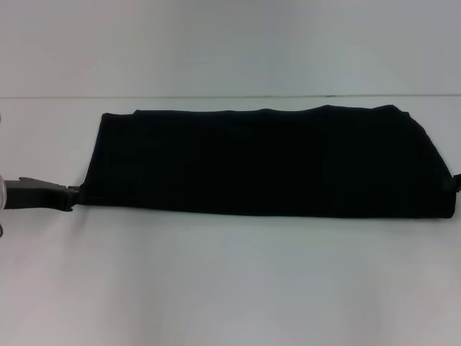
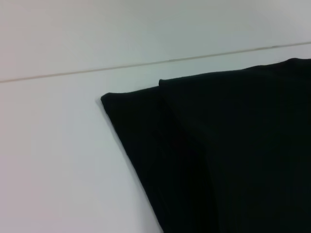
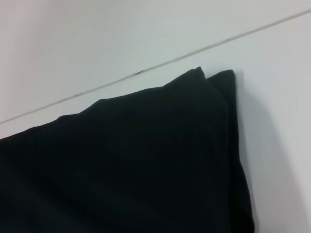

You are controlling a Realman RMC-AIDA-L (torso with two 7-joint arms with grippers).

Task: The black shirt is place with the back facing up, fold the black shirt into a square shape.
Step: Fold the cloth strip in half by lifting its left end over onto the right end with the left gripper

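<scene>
Left gripper point(image 1: 70, 197) sat low at the left edge of the head view, reaching in from the left, tip right at the near-left corner of the black shirt point(image 1: 266, 162). Fingers looked pressed close together at the cloth edge; couldn't tell whether they actually pinched fabric or just touched it.

Right gripper point(image 1: 457, 182) barely showed, just a dark sliver at the right edge of the head view, against the near-right corner of the shirt. Finger spread not readable there.

Shirt lay on the white worktop point(image 1: 230, 288) as a long band running left to right, already folded lengthwise, near edge straight, far edge slightly wavy. It sat in the far half of the worktop, just short of the seam line where the worktop met the pale surface behind.

Left wrist view: the shirt's point(image 2: 218, 155) far-left corner, two layers stacked with the upper one stepped back a bit from the lower. No fingers in that view.

Right wrist view: the shirt's point(image 3: 146, 160) far-right corner, two layered points side by side, nearly aligned. No fingers there either.

No lettering showed on the cloth, plain black side up.
</scene>
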